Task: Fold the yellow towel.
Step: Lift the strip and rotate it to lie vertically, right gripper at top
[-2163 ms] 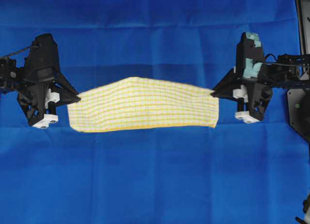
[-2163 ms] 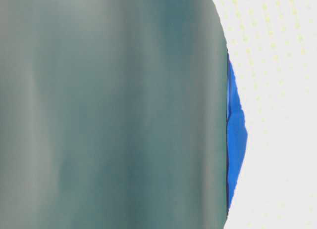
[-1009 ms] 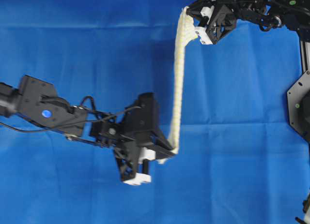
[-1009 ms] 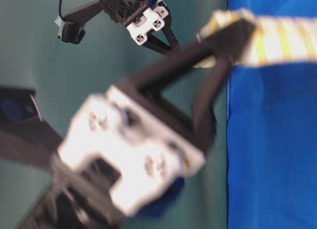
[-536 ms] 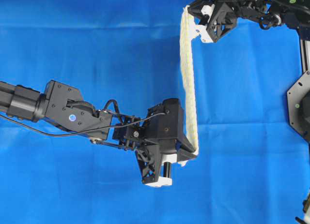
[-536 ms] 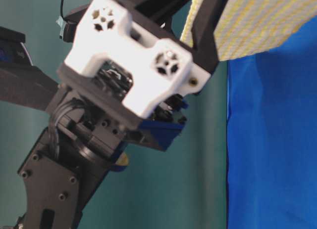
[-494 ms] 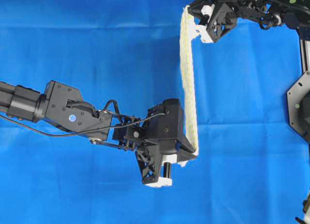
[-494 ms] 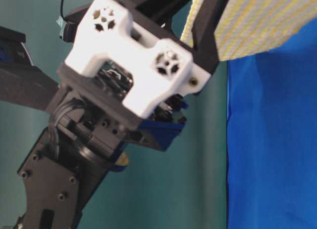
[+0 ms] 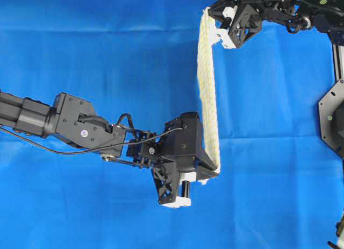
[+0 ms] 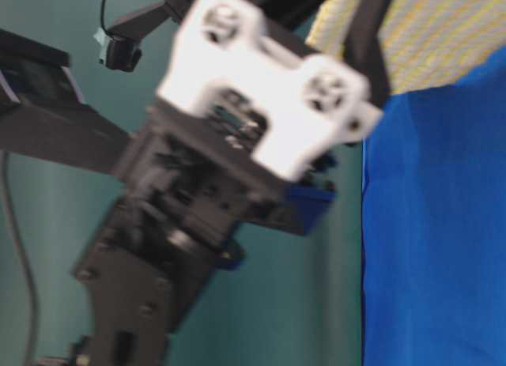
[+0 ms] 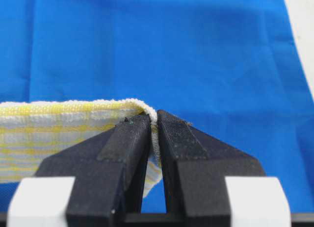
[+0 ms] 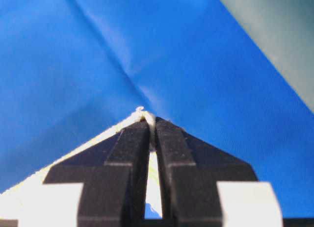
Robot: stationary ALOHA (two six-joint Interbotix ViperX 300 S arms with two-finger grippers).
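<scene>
We hold the yellow towel (image 9: 207,82) taut above the blue cloth (image 9: 107,61), left gripper (image 9: 214,171) and right gripper (image 9: 213,20) each clamped on an end, final fold unlaid.

Both arms are matte black, built of angular bracketed links. The left arm (image 9: 70,125) carries thin black cables and a small blue dot. Each black gripper has white blocks, apparently with star-shaped recesses, behind its fingers (image 11: 128,143).

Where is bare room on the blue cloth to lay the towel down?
Bare blue cloth lies left of the hanging yellow towel, above the left claw; more between towel and right edge. Crowded around both claws, the right claw at top.
</scene>
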